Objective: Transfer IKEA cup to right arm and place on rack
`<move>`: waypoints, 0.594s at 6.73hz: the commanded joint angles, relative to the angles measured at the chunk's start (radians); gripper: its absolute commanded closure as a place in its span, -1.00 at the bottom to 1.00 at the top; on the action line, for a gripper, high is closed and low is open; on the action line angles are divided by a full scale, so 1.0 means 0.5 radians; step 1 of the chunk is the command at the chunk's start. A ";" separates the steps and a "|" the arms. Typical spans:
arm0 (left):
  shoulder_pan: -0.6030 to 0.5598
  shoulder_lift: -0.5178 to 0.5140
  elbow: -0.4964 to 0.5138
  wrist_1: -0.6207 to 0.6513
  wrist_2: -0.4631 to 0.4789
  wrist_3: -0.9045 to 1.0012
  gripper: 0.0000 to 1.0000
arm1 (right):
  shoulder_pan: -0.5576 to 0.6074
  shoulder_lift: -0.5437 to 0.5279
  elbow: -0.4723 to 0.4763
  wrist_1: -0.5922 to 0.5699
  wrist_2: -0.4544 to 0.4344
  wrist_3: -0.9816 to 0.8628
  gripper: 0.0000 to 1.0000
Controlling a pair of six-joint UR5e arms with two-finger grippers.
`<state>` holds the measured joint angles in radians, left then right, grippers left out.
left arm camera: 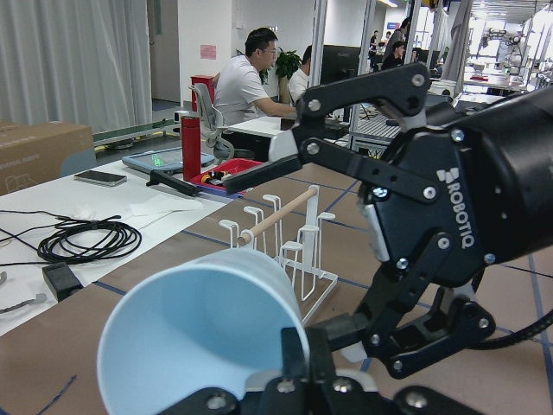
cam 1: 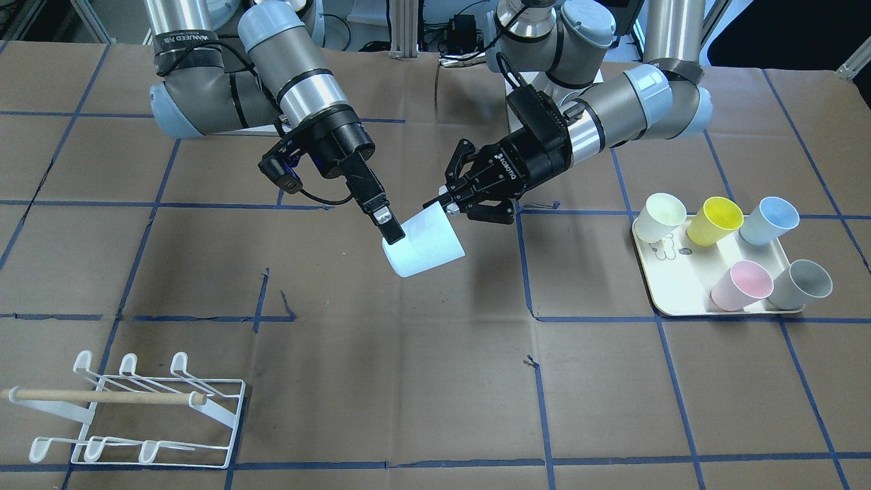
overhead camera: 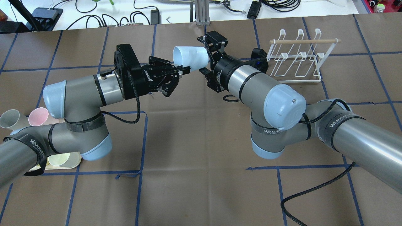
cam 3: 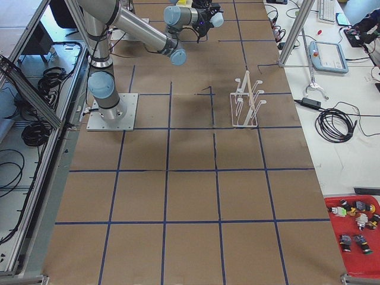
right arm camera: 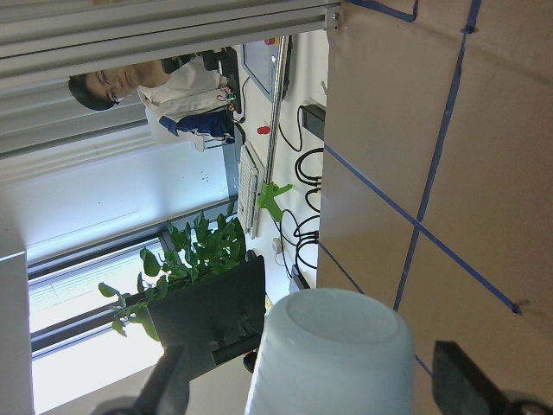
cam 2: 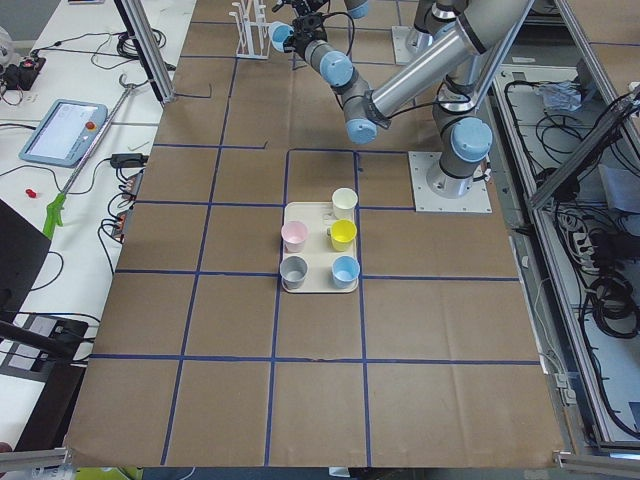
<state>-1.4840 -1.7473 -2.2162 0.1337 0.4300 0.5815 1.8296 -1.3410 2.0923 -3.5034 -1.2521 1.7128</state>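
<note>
The pale blue IKEA cup (overhead camera: 192, 58) hangs on its side above the table's middle, mouth towards my left arm. My left gripper (overhead camera: 182, 69) is shut on the cup's rim, one finger inside the mouth, as the left wrist view shows on the cup (left arm camera: 203, 324). My right gripper (overhead camera: 204, 56) is open and straddles the cup's base; in the right wrist view both fingers (right arm camera: 168, 385) stand clear of the cup (right arm camera: 333, 350). From the front, the cup (cam 1: 429, 245) sits between the left gripper (cam 1: 444, 203) and the right gripper (cam 1: 401, 248). The white wire rack (overhead camera: 298, 59) stands beyond my right arm.
A cream tray (cam 1: 680, 303) on my left side carries a cream cup (cam 1: 663, 216), a yellow cup (cam 1: 714, 221), a blue cup (cam 1: 769, 221), a pink cup (cam 1: 742, 284) and a grey cup (cam 1: 801, 284). Brown paper with blue tape lines covers the table. People sit at desks past the table's right end.
</note>
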 commanded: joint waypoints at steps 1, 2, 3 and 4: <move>-0.017 0.000 0.002 0.009 0.005 -0.006 1.00 | 0.004 0.022 -0.025 0.003 -0.005 0.007 -0.98; -0.017 0.000 0.002 0.009 0.005 -0.006 1.00 | 0.007 0.025 -0.021 0.000 -0.008 0.008 -0.98; -0.017 0.000 0.002 0.009 0.005 -0.006 1.00 | 0.007 0.031 -0.009 0.000 -0.009 0.008 -0.98; -0.017 0.000 0.002 0.009 0.005 -0.006 1.00 | 0.004 0.028 0.027 -0.007 -0.005 0.001 -0.98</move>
<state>-1.4926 -1.7473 -2.2151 0.1380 0.4325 0.5783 1.8327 -1.3273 2.0901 -3.5043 -1.2559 1.7157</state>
